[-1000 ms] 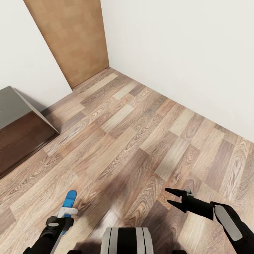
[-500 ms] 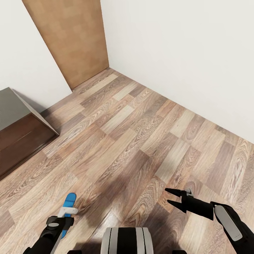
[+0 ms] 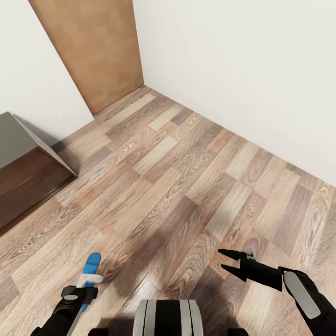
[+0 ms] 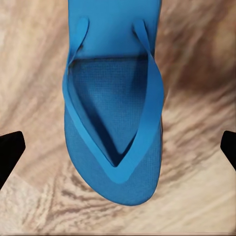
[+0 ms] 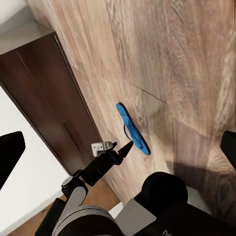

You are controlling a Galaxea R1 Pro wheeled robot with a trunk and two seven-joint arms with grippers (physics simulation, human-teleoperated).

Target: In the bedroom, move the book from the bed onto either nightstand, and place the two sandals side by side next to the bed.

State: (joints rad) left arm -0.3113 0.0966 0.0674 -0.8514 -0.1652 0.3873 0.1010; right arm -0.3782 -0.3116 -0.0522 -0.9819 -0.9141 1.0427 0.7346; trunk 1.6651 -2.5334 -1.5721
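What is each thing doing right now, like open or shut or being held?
Sandal: strap side up, between the fingers, not touched.
Left gripper: open, over the sandal.
Right gripper: open, empty, above the floor.
Door: shut.
Cabinet: front shut.

We see even, bright light, soft shadow beneath the cabinet (image 3: pixel 25 186) at left, darker patch on the floor (image 3: pixel 186 186) bottom centre; left wrist view blurry, grain smeared.
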